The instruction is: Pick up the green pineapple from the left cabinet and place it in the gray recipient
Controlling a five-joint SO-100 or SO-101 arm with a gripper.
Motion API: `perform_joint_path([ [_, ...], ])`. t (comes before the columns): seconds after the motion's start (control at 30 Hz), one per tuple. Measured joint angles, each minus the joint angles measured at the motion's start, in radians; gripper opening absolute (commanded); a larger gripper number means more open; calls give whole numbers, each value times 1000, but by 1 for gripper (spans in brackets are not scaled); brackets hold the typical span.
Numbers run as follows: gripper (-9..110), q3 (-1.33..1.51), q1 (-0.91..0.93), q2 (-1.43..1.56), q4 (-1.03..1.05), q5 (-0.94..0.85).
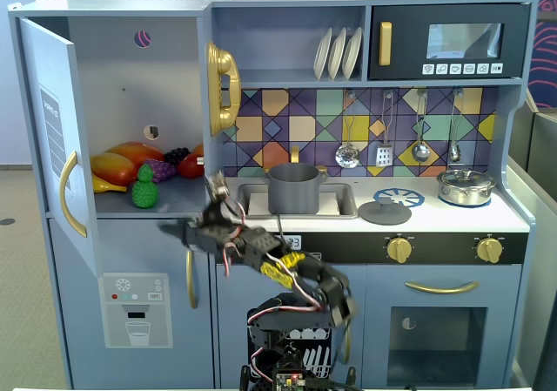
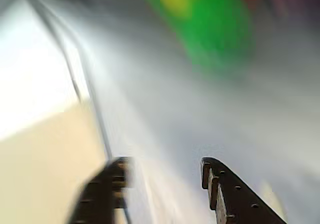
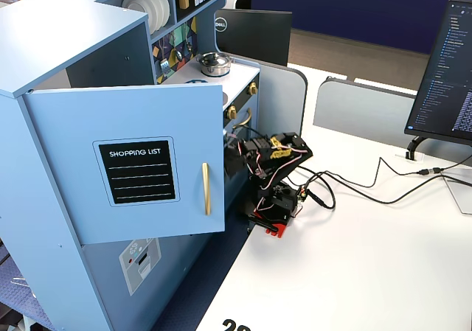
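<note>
Reach toward the green pineapple (image 1: 144, 189), left cabinet (image 1: 139, 95) shelf.
Jaws stood wide and empty, short of it; best centred on the bumpy body, clear of the neighbouring fruit (image 1: 117, 166).

I read "SHOPPING LIST" on the black panel (image 3: 138, 172) of my cabinet door (image 3: 66, 176). "DELL" marks the monitor's back (image 3: 220, 24).

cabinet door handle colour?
Gold, a curved handle on the open light blue door, clearest in a fixed view.
</note>
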Motion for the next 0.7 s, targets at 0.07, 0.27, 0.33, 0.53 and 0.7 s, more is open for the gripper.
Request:
perform_joint_path([
  [0.07, 15, -71, -3, -75, -41, -46],
  [0.27, 24, -184, 12, -258, -160, -83],
  [0.33, 26, -212, 2, -314, -190, -83],
  [0.53, 32, -262, 20, -453, -279, -83],
  [0.7, 35, -327, 40, -560, -336, -55],
])
